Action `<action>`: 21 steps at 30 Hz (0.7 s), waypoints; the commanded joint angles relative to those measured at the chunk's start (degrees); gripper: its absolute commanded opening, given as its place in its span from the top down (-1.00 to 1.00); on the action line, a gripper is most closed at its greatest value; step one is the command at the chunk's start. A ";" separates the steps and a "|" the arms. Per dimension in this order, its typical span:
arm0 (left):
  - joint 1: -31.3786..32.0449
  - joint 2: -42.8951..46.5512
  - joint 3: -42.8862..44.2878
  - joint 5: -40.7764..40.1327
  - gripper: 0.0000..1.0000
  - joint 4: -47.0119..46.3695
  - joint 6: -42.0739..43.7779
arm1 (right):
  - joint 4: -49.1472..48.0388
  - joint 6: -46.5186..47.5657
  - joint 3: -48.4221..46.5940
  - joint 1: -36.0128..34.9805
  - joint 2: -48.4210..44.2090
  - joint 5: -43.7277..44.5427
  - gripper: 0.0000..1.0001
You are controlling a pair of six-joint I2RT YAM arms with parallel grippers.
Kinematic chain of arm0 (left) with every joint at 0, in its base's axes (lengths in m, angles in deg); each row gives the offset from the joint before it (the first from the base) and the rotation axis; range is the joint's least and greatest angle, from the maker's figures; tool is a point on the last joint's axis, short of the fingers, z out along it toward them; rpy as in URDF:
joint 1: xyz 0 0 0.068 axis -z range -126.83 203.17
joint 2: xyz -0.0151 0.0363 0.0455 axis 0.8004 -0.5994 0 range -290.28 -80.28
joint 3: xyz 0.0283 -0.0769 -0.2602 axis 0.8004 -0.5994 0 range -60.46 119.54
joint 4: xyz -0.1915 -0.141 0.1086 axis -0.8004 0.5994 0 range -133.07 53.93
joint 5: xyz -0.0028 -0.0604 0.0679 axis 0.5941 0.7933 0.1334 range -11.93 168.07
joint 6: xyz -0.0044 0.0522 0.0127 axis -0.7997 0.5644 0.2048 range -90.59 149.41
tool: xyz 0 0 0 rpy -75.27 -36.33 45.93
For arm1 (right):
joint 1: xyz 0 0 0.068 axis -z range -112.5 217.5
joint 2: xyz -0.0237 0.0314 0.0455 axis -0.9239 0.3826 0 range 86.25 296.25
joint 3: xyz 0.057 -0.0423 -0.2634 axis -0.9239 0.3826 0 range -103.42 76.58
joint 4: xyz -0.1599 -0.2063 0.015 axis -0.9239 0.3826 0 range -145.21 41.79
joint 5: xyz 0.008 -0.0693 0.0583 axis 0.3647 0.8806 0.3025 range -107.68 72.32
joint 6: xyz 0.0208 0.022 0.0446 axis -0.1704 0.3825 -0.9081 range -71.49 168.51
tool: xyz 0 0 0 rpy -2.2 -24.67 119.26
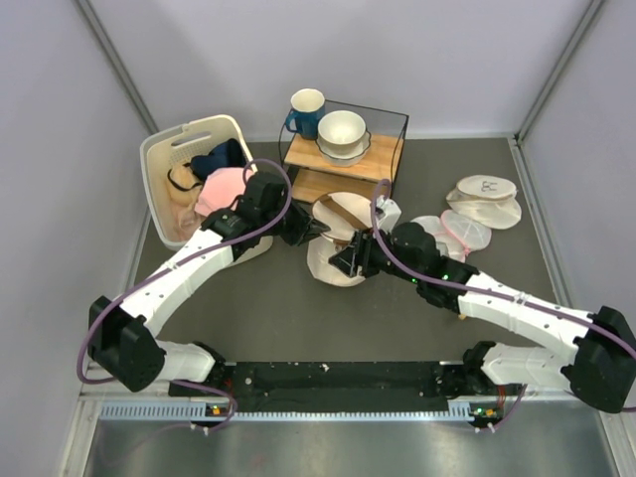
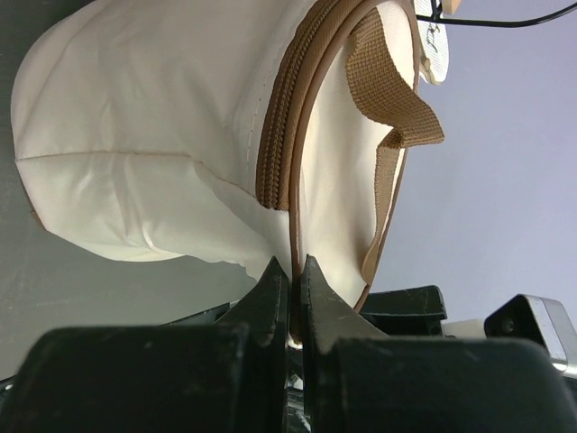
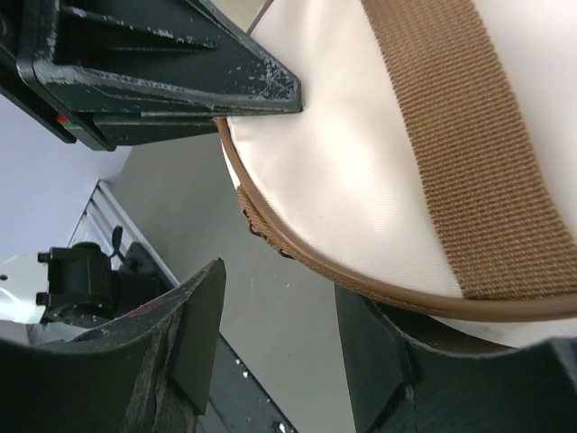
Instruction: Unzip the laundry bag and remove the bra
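The cream laundry bag (image 1: 336, 260) is held upright mid-table, its round lid with a brown strap (image 3: 460, 144) facing the right wrist camera. The brown zipper (image 2: 278, 135) runs around the lid's rim and looks closed. My left gripper (image 2: 295, 271) is shut on the brown piping of the bag's rim; in the top view the left gripper (image 1: 318, 231) sits at the bag's left edge. My right gripper (image 3: 279, 334) is open at the bag's near edge, just below the rim, with only table between its fingers. The bra is hidden.
A cream plastic basket (image 1: 159, 159) holding clothes stands at the back left. A wooden shelf in a wire frame (image 1: 343, 164) behind the bag carries a blue mug (image 1: 303, 111) and bowls (image 1: 342, 134). Flat white mesh pouches (image 1: 467, 224) lie to the right.
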 commanded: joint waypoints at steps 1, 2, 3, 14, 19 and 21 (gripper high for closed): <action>0.25 1.26 -0.38 1.86 1.00 -2.43 -1.26 | -2.60 1.88 -1.27 -0.60 -2.46 4.16 -0.01; 0.25 1.25 -0.38 1.86 1.00 -2.43 -1.26 | -2.60 1.71 -1.01 -0.60 -2.63 4.16 0.00; 0.16 1.34 -0.38 1.69 1.00 -2.43 -1.18 | -2.69 1.62 -0.74 -0.60 -2.81 4.16 0.01; 0.07 -1.03 -0.03 3.35 1.00 -2.96 -0.12 | -3.74 1.97 -0.21 -0.60 -3.60 3.20 0.22; -0.10 -1.29 -0.21 3.18 1.00 -3.13 -0.12 | -3.39 1.97 0.14 -0.60 -3.78 4.16 0.28; -0.19 -1.56 -0.12 3.44 1.00 -3.22 -0.03 | -3.39 1.97 0.31 -0.60 -3.86 4.16 0.32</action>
